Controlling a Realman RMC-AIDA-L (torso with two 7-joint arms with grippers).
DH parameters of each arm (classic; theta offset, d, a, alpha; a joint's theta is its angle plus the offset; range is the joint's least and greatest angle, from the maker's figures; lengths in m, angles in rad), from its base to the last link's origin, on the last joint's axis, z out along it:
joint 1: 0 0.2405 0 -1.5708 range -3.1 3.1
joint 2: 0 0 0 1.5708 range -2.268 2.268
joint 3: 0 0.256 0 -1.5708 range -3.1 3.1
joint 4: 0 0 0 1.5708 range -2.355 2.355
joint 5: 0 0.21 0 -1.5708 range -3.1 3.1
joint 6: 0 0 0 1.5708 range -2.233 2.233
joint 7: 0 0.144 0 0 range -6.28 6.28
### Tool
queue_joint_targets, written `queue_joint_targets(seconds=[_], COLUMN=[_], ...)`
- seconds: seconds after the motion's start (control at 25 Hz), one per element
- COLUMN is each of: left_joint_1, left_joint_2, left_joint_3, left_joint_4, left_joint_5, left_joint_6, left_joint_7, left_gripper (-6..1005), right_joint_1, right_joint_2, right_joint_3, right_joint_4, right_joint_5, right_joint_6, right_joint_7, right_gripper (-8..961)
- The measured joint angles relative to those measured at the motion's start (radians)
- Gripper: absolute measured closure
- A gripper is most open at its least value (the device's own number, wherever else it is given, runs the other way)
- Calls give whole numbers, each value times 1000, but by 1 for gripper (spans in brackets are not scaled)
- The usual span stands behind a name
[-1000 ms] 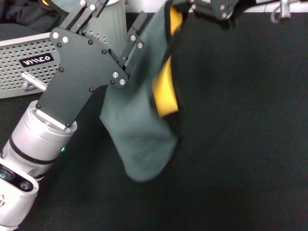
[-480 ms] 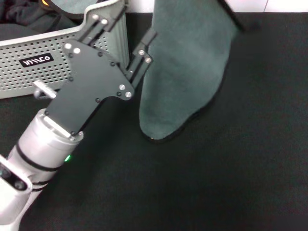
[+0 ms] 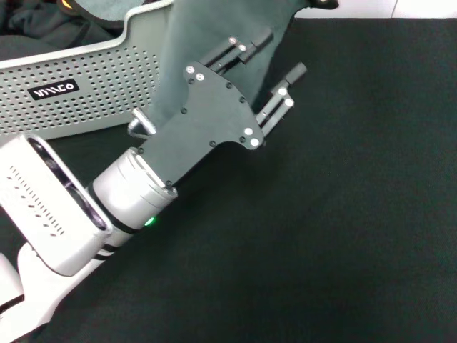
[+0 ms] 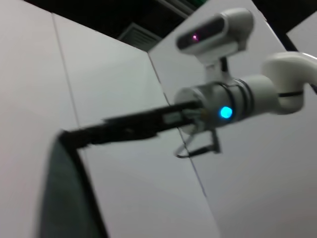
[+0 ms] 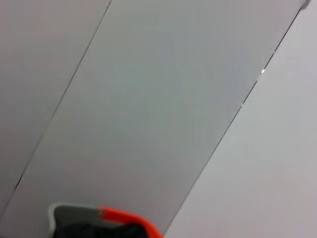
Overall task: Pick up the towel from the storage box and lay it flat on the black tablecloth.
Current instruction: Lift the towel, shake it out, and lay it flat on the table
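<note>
The towel [image 3: 207, 32] hangs grey side out from above the top edge, its lower part hidden behind my left arm. My left gripper [image 3: 268, 66] is open in front of the towel's lower right edge, one finger [image 3: 246, 46] over the cloth, the other [image 3: 285, 84] over the black tablecloth [image 3: 343, 214]. In the left wrist view my right gripper [image 4: 67, 138] is shut on the top corner of the hanging towel [image 4: 64, 198]. The storage box [image 3: 86, 78] stands at the back left.
A black garment [image 3: 36, 28] lies inside the storage box. The left arm's forearm [image 3: 128, 193] crosses the tablecloth's left half. The right wrist view shows pale wall panels and, at the bottom, an orange-and-grey object.
The towel has swung left and upward, toward the box. My left arm has moved right and forward, so its open gripper is now in front of the towel's lower edge.
</note>
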Motion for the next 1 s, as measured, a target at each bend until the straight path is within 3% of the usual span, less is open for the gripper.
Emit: queue_joint_targets(seconds=[0.48,1.0], left_joint_1=[-20,-66], left_joint_2=[0,4], left_joint_3=[9,-21], left_joint_4=[46,49], left_joint_5=[-3,-1], left_joint_6=[-139,-143], left_joint_7=[60,-241], left_gripper=[545,546], right_joint_1=[-9,-13], right_joint_2=[8,11], right_joint_3=[-129,-265], right_joint_4=[-36,-37], right_joint_5=[174,314], right_joint_6=[270,362], right_joint_7=[-41,-147], right_gripper=[952,951])
